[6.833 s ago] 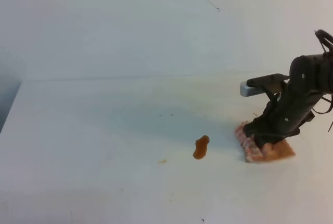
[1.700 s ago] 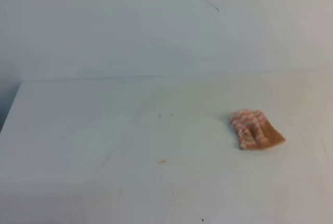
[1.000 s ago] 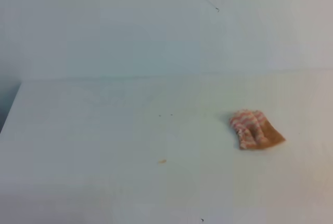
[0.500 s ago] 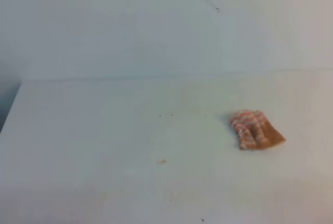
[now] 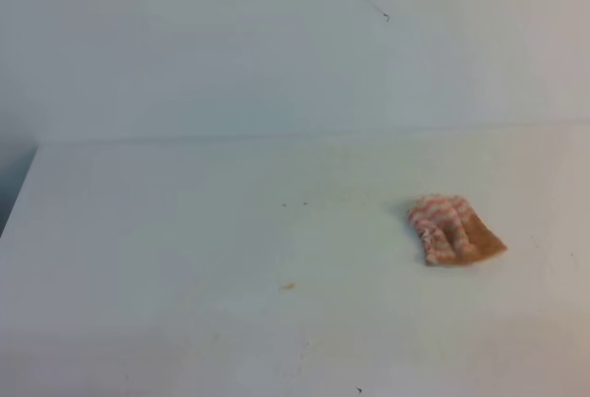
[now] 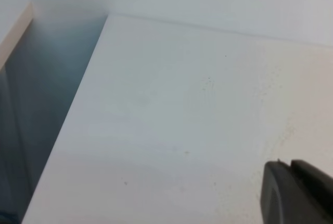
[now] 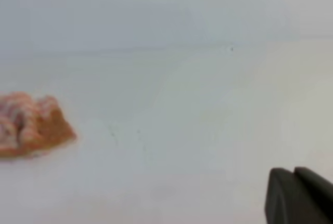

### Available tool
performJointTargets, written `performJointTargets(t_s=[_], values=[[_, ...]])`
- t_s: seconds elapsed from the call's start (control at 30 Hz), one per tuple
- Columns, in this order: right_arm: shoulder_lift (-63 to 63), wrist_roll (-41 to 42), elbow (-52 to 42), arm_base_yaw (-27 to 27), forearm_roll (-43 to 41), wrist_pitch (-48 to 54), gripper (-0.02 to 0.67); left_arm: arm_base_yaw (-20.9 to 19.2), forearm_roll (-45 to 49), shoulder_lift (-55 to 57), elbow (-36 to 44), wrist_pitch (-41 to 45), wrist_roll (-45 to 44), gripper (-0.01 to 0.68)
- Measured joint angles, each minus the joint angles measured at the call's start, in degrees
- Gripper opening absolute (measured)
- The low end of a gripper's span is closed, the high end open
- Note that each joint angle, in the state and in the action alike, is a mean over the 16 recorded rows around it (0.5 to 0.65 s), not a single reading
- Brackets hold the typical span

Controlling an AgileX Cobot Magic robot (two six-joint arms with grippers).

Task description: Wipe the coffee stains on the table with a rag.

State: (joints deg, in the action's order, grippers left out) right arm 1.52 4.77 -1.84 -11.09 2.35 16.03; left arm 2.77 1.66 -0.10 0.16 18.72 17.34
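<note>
The rag [image 5: 454,229] lies crumpled and alone on the white table [image 5: 184,231] at the right, pink-and-white stripes on its left and the tan-orange part on its right. It also shows at the left edge of the right wrist view [image 7: 28,123]. No orange-brown coffee stain shows on the table in any view. Neither arm appears in the high view. My left gripper [image 6: 290,166] shows only as dark fingertips held together in the corner of its wrist view, over bare table [image 6: 182,130]. My right gripper [image 7: 294,171] looks the same, well to the right of the rag.
A tiny tan speck [image 5: 288,286] lies near the table's middle, with a few dark specks [image 5: 283,204] beyond it. The table's left edge [image 6: 67,125] drops to a dark gap. A pale wall [image 5: 277,47] rises behind the table.
6.8 s ago my right gripper pressed on the rag and the orange-brown stain lay left of it. Now the arm is out of the high view and the stain no longer shows. Nothing moved in the last 1.7 s.
</note>
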Motion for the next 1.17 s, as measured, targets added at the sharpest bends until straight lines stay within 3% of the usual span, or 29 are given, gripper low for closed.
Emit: performJointTargets(t_s=[0.37, 1.17], values=[[0.1, -17.3, -0.1, 0.0, -1.9, -0.2, -0.003, 0.0, 0.0, 0.0, 0.0, 0.0, 0.0, 0.000], [0.1, -17.5, -0.1, 0.0, -2.0, -0.1, -0.002, 0.0, 0.0, -0.6, 1.0, -0.4, 0.0, -0.001]])
